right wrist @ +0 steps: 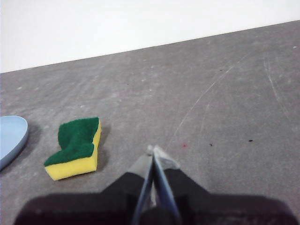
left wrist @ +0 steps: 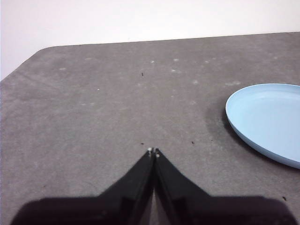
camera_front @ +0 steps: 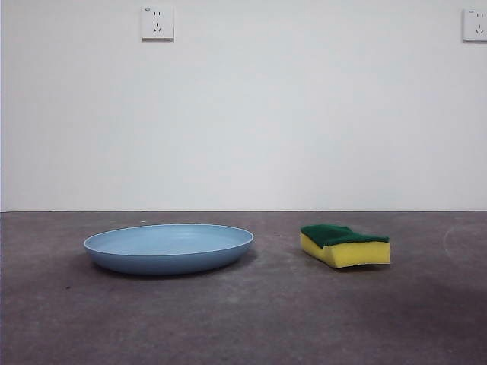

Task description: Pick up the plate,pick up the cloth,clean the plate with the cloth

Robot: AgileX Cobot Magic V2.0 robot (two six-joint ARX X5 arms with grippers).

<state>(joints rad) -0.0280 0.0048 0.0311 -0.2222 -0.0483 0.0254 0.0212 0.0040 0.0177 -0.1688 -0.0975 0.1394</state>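
The light-blue plate (camera_front: 168, 247) lies flat on the grey table, left of centre in the front view. To its right rests the cloth (camera_front: 345, 244), a yellow sponge block with a dark green top. Neither arm shows in the front view. My left gripper (left wrist: 153, 151) hovers shut over bare table, with the plate (left wrist: 268, 121) off to one side and apart from it. My right gripper (right wrist: 153, 150) is shut too, holding nothing. The cloth (right wrist: 77, 147) sits a short way from it, and a sliver of the plate (right wrist: 10, 137) shows beyond.
A white wall rises behind the table's far edge, carrying two sockets (camera_front: 157, 23). The rounded table corner (left wrist: 33, 55) shows in the left wrist view. Faint scratches mark the grey tabletop (right wrist: 225, 108).
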